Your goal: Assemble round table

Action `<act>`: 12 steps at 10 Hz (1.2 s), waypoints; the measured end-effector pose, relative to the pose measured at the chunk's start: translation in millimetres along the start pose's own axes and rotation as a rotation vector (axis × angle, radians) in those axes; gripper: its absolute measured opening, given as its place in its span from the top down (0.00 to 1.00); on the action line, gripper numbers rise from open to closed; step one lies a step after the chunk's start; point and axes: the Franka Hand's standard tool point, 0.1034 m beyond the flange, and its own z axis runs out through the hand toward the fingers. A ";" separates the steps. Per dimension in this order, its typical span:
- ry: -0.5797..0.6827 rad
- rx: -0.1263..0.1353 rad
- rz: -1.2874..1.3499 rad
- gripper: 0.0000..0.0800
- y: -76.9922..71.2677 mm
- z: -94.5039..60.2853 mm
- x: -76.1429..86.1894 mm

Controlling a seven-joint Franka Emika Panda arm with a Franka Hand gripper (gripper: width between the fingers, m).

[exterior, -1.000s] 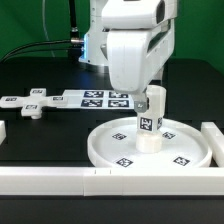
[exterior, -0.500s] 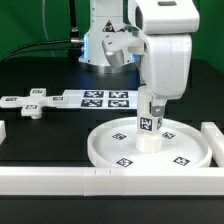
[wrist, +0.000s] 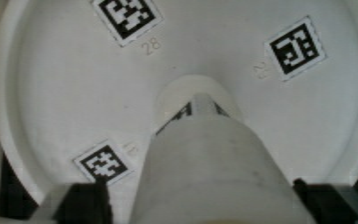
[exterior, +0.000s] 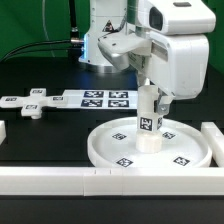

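Note:
The large round rimmed disc point(exterior: 190, 150) lies flat on the black table, tags up. The short thick cylinder point(exterior: 148, 128) stands upright at its centre, one tag facing the exterior view. My gripper point(exterior: 151, 97) comes straight down over the cylinder's top, with one finger on each side of it and the jaws closing on it. In the wrist view the cylinder point(wrist: 202, 160) fills the middle between the dark fingertips point(wrist: 311, 196), with the disc point(wrist: 194, 40) behind it. The flat cross-shaped piece point(exterior: 30, 108) lies at the exterior view's left.
The marker board point(exterior: 100, 98) lies behind the disc. A long white border bar point(exterior: 60, 180) runs along the front, and another bar point(exterior: 214, 132) stands at the exterior view's right. A small white block point(exterior: 3, 131) sits at the left edge.
The wrist has turned about the cylinder's axis, so the hand's body has swung toward the exterior view's right. The cylinder has stayed upright in the same spot on the disc.

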 end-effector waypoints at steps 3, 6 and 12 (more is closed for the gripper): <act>0.001 0.009 0.008 0.49 -2.9 0.2 -11.1; 0.002 0.010 0.054 0.49 -3.4 0.5 -13.1; 0.000 0.024 0.773 0.49 -5.2 1.8 -10.3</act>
